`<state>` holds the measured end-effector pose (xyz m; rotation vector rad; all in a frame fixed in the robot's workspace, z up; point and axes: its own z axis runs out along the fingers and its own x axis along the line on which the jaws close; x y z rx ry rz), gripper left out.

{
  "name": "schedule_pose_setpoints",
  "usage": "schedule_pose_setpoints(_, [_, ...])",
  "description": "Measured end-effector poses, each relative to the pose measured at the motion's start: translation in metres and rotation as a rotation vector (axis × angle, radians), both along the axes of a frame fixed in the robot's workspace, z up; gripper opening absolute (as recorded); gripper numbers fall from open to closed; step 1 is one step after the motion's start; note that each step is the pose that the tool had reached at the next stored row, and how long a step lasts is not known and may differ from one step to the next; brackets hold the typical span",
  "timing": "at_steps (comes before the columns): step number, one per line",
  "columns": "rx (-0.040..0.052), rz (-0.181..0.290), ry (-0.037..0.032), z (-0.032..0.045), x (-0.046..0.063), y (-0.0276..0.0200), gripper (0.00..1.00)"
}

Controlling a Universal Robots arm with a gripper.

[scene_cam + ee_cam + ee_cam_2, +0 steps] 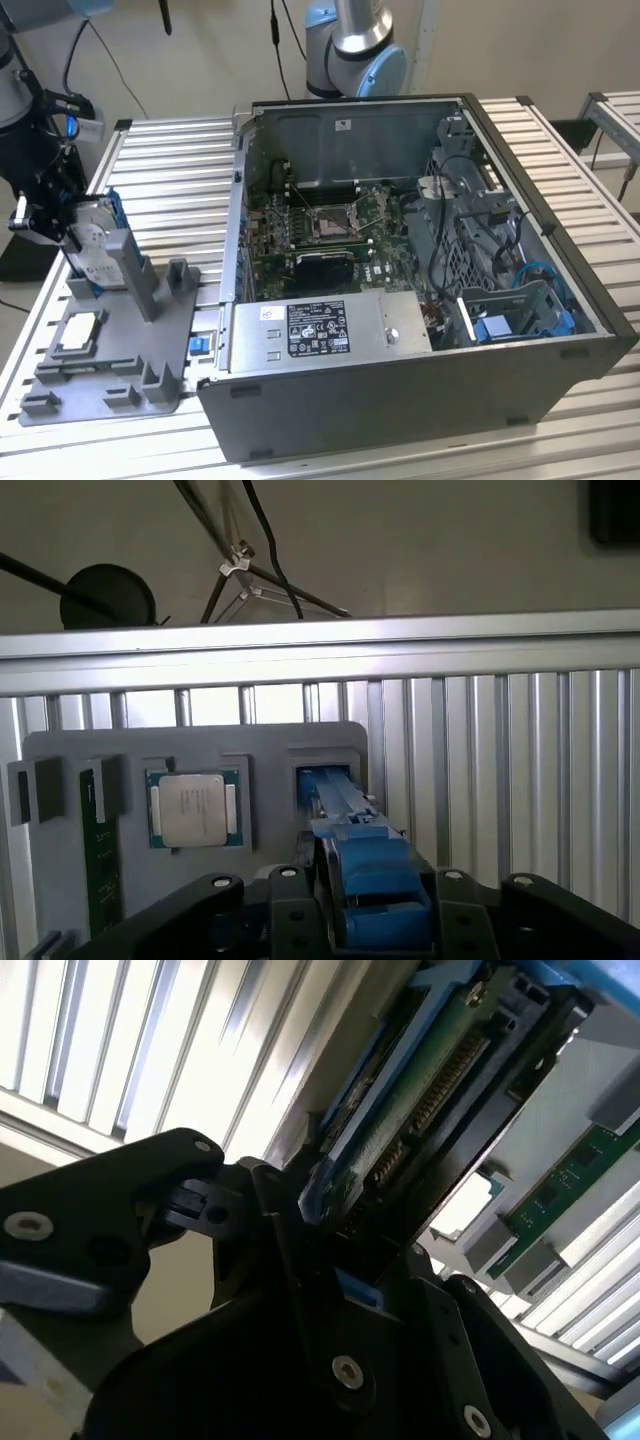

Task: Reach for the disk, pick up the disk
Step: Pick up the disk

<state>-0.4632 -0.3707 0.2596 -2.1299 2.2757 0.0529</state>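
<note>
Item 1: the black two-fingered gripper (pixel 62 225) stands over the far corner of the grey moulded plastic fixture tray (pixel 110 375), at the exterior view's left. Its fingers (pixel 290 892) press both sides of a blue edge, with no gap visible in the first wrist view. Judged clamped on the load.

Item 2: the disk (pixel 92 245), a flat rectangular silver-grey metal hard drive with a white label and a blue plastic frame, stands upright on edge in the tray's far corner slot. Its lower end appears seated there.

Item 3: a small square silver processor chip (pixel 80 332) lies flat in a tray pocket, nearer the camera than the disk.

Item 4: an open dark grey metal computer case (pixel 420 400) lies just beside the tray, to the exterior view's right.

Handling assessment: the disk is likely rigid, dense for its size and sensitive to shock. The bare metal faces are probably slippery. The circuit board and connector on its underside (pixel 440 1075) should not be pinched. The blue frame offers the safer hold
</note>
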Motion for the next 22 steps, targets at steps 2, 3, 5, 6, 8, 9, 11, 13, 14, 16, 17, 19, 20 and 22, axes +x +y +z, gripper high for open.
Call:
schedule_pose_setpoints(2, [-0.0002,0.000,0.0002,0.0000,0.0000,0.0000,1.00])
schedule_pose_setpoints(3, [-0.0002,0.000,0.0002,0.0000,0.0000,0.0000,1.00])
schedule_pose_setpoints(5, [-0.0003,0.000,0.0003,0.0001,0.0000,0.0000,1.00])
schedule_pose_setpoints(6, [-0.0003,0.000,0.0004,0.0001,-0.0001,0.0000,1.00])
schedule_pose_setpoints(8, [-0.0003,0.000,0.0005,0.0001,-0.0001,0.0000,1.00])
schedule_pose_setpoints(9, [-0.0004,0.000,0.0005,0.0001,-0.0001,0.0000,1.00])
schedule_pose_setpoints(11, [-0.0016,0.000,0.0006,0.0001,-0.0001,-0.0001,0.00])
schedule_pose_setpoints(13, [-0.0013,0.000,0.0004,0.0001,0.0000,-0.0001,0.00])
schedule_pose_setpoints(14, [0.0008,0.000,0.0004,0.0002,0.0000,0.0000,0.00])
schedule_pose_setpoints(16, [0.0012,0.000,0.0000,0.0003,0.0000,0.0000,0.00])
schedule_pose_setpoints(17, [0.0012,0.000,0.0000,0.0004,0.0000,0.0000,0.00])
schedule_pose_setpoints(19, [0.0011,0.000,0.0002,0.0005,-0.0001,0.0000,0.00])
schedule_pose_setpoints(20, [0.0011,0.000,0.0003,0.0005,0.0000,0.0000,0.00])
schedule_pose_setpoints(22, [0.0011,0.000,0.0003,0.0006,0.0000,0.0000,0.00])
